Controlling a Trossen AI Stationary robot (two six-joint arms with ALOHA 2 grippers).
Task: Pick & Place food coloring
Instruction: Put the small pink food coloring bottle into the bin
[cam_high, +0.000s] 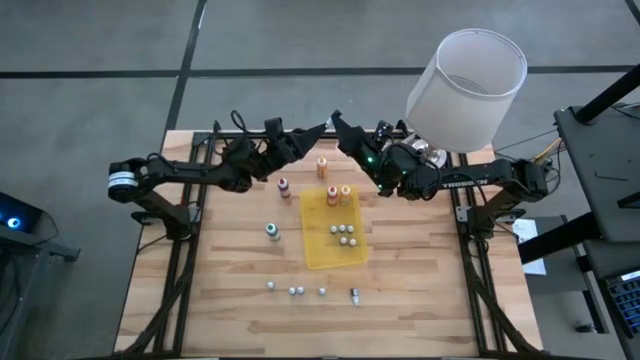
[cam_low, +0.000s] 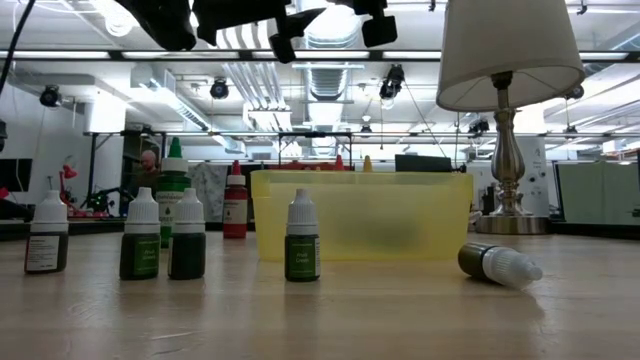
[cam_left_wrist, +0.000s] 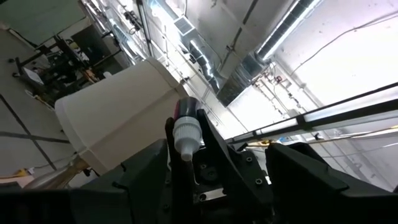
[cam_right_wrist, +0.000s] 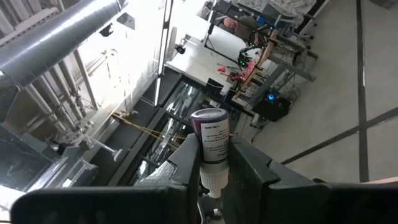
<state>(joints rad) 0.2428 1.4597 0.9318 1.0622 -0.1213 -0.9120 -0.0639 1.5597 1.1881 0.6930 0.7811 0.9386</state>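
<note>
Pinching a small dark bottle (cam_right_wrist: 210, 144) of food coloring high above the worktop (cam_high: 420, 280) between slim fingers, the right hand (cam_high: 345, 135) faces the spread-open left hand (cam_high: 310, 133), so a mistimed handover could drop it.

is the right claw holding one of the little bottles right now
Yes, the right claw is shut on a small bottle, gripped between its fingers.

My right gripper (cam_right_wrist: 211, 163) and my left gripper (cam_high: 318, 132) meet above the surface's (cam_high: 420, 290) far edge. Tray (cam_high: 334, 230) sits mid-surface, bottles in it. Two bottles (cam_high: 284, 187) stand left of the tray, one beyond it. Small bottles (cam_high: 296, 291) line the near side. Lamp (cam_high: 466, 88) at far right.
</note>
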